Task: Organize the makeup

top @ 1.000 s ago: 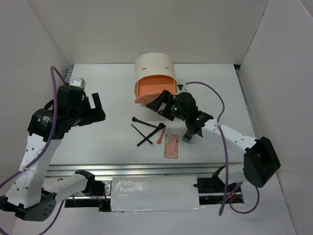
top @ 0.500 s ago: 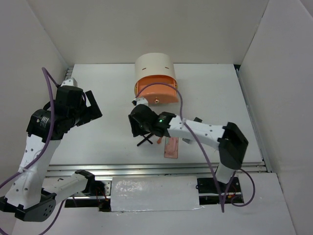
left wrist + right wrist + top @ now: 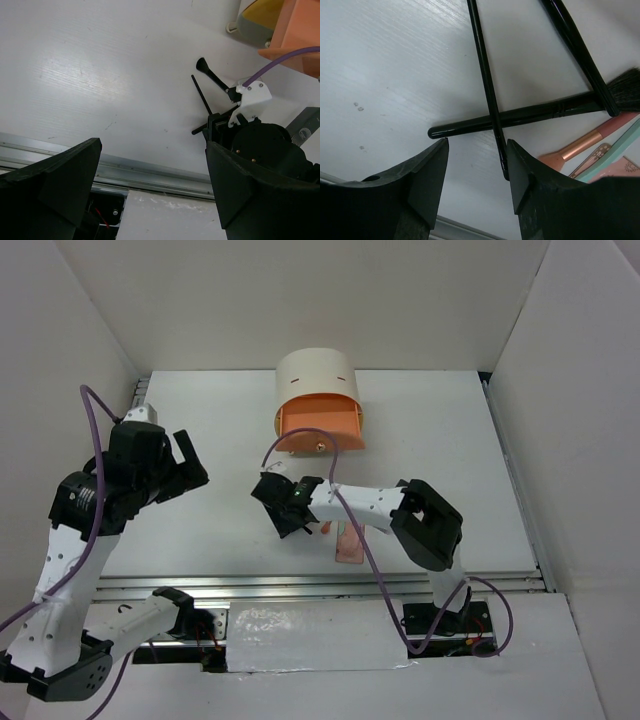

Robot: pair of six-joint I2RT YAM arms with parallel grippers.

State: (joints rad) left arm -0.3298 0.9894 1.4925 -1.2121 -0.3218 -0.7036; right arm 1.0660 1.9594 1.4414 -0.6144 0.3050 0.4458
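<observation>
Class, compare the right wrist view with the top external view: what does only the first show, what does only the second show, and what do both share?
Only the right wrist view: the black brushes lying crossed, and the pale teal stick. Only the top external view: the cream drum-shaped box, its orange drawer pulled out, and the left end effector, open. Both: the right end effector low over the white table, and the pink palette.
</observation>
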